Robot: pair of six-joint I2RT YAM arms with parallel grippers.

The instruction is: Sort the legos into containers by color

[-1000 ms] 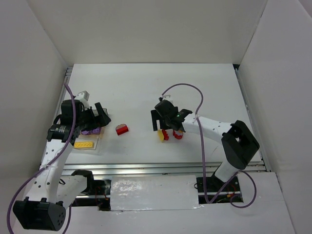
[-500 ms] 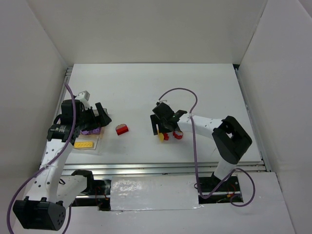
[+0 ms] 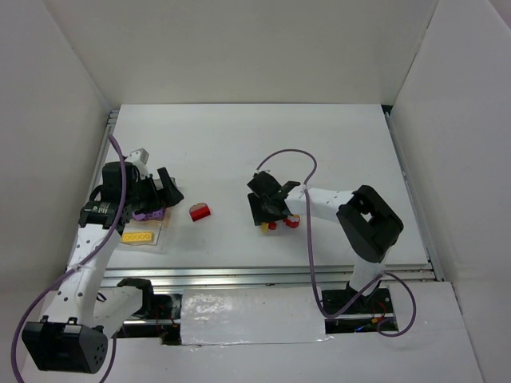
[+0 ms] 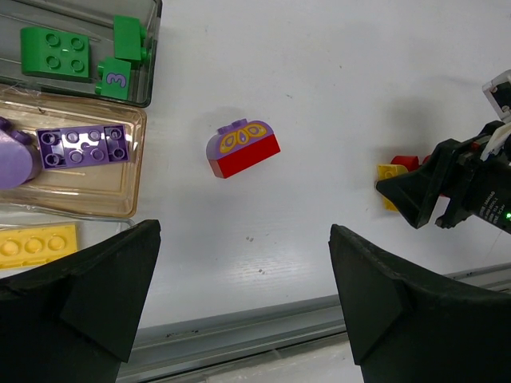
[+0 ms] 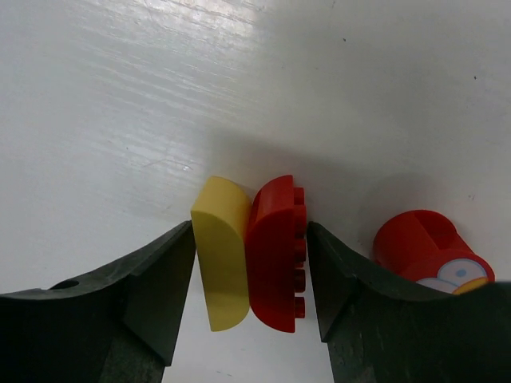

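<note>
My right gripper (image 5: 250, 255) is low over the table, its fingers pressed against a yellow rounded lego (image 5: 222, 255) and a red rounded lego (image 5: 275, 255) that stand side by side between them. A red round lego (image 5: 415, 243) with a printed face lies just to their right, outside the jaws. My left gripper (image 4: 243, 239) hangs open and empty above the table near the containers (image 4: 136, 159). A red lego with a purple top (image 4: 243, 150) lies alone ahead of it. The trays hold green legos (image 4: 56, 52), purple legos (image 4: 80, 146) and a flat yellow lego (image 4: 36, 243).
The metal rail (image 3: 263, 275) runs along the table's near edge. White walls enclose the table on three sides. From the left wrist view the right gripper (image 4: 423, 191) shows at the right with the yellow and red pieces beside it.
My right gripper has come down onto the yellow and red pair, its jaws narrowing from wide open to touching them. The left arm has stayed still.
</note>
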